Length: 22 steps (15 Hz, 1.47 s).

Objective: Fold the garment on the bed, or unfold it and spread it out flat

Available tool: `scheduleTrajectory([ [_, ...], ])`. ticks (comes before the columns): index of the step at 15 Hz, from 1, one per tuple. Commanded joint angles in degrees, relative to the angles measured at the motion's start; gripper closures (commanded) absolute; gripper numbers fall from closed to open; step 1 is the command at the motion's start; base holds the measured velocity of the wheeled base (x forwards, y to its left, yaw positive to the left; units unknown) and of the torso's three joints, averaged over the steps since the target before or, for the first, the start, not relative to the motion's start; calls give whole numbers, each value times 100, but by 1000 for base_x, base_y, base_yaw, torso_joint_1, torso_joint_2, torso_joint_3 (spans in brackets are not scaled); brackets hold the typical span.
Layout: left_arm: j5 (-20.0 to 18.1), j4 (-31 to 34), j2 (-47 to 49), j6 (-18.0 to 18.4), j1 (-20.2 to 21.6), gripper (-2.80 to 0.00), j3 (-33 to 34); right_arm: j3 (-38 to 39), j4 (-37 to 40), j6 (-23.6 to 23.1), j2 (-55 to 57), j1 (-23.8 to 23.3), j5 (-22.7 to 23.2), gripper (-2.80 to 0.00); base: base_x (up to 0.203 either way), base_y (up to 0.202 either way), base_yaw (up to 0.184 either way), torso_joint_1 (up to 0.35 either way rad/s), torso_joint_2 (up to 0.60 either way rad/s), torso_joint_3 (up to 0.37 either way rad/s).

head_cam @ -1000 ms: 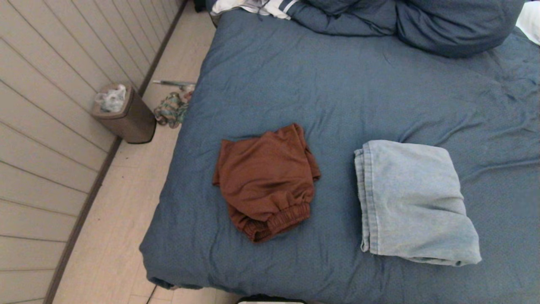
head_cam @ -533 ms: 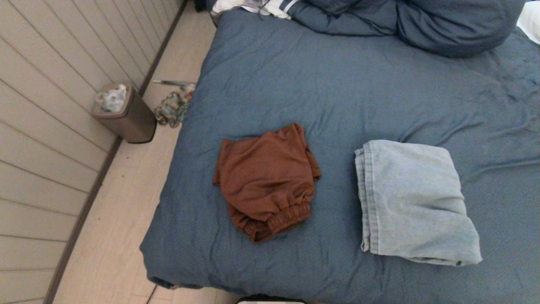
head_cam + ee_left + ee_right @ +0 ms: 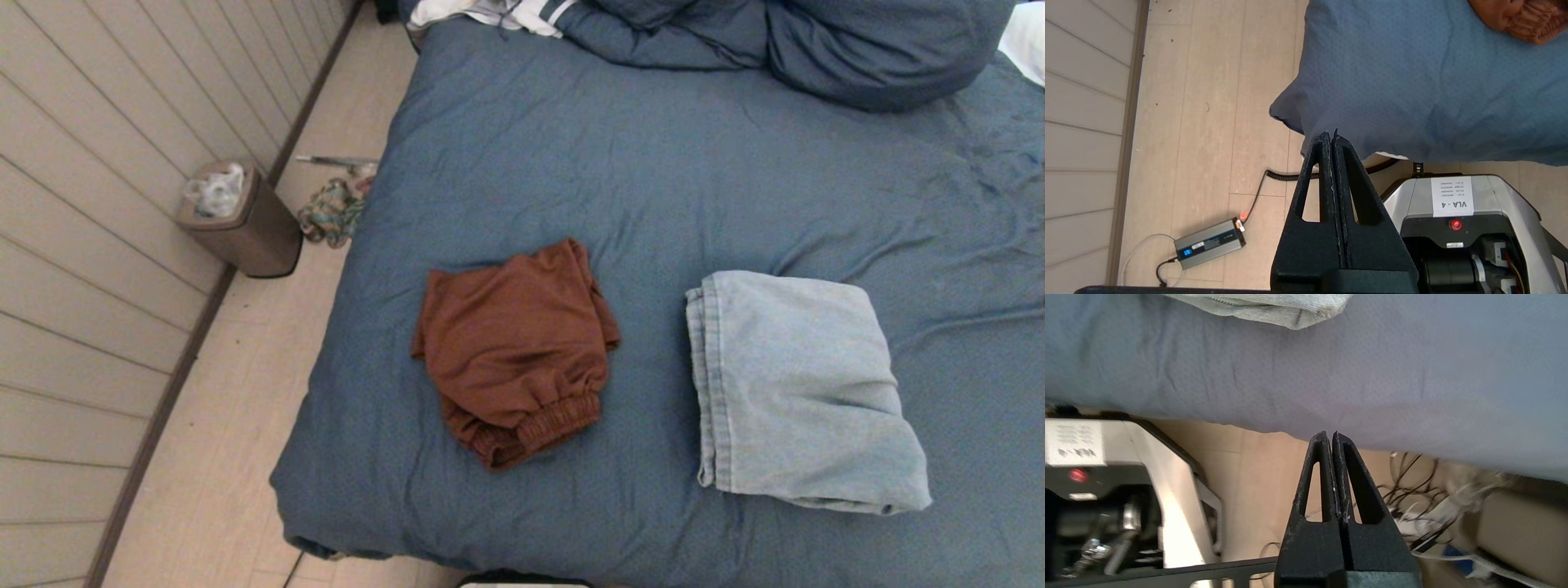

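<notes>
Garments lie folded on the bed [image 3: 694, 163], beyond both closed grippers.

Bedroom in a home. Wide bed [image 3: 694, 171] with wrinkled slate-blue cover, bunched duvet [image 3: 784, 41] at far end. Folded clothes [image 3: 796, 392] lie on it. Pale plank floor [image 3: 237, 425], panelled wall [image 3: 90, 204], small lined waste bin [image 3: 241, 216] beside the bed.
</notes>
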Motion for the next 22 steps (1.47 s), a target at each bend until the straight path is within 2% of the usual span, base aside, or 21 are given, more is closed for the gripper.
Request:
scheduleTrajectory([
  [1, 0, 72, 11, 0, -3, 0, 11, 10, 21, -158, -60, -526, 176, 0, 0, 0, 0, 0, 0, 0],
  [2, 0, 66, 11, 0, 0, 0, 11, 10, 25, -217, -120, -649, 251, 0, 0, 0, 0, 0, 0, 0],
  [5, 8, 62, 11, -8, -4, 0, 11, 22, 26, -214, -1086, -506, 457, 0, 0, 0, 0, 0, 0, 0],
  [7, 103, -111, 11, -136, -4, 0, 110, 296, -329, 158, -1640, -457, 674, 0, 0, 0, 0, 0, 0, 0],
  [8, 172, -602, 11, -262, -3, 0, 251, 581, -947, 422, -1640, -439, 876, 0, 0, 0, 0, 0, 0, 0],
  [10, 252, -1937, 7, -399, -1, 0, 744, 1251, -2148, 604, -1588, -415, 1451, 0, 0, 0, 0, 0, 0, 0],
  [11, 252, -2285, 8, -411, 0, 0, 918, 1294, -2270, 617, -1575, -408, 1568, 0, 0, 0, 0, 0, 0, 0],
  [14, 246, -2210, 11, -466, 0, 0, 916, 1285, -2187, 740, -1570, -404, 1590, 0, 0, 0, 0, 0, 0, 0],
  [22, 237, -2210, 11, -466, 0, 0, 916, 1285, -2196, 701, -1561, -404, 1575, 0, 0, 0, 0, 0, 0, 0],
])
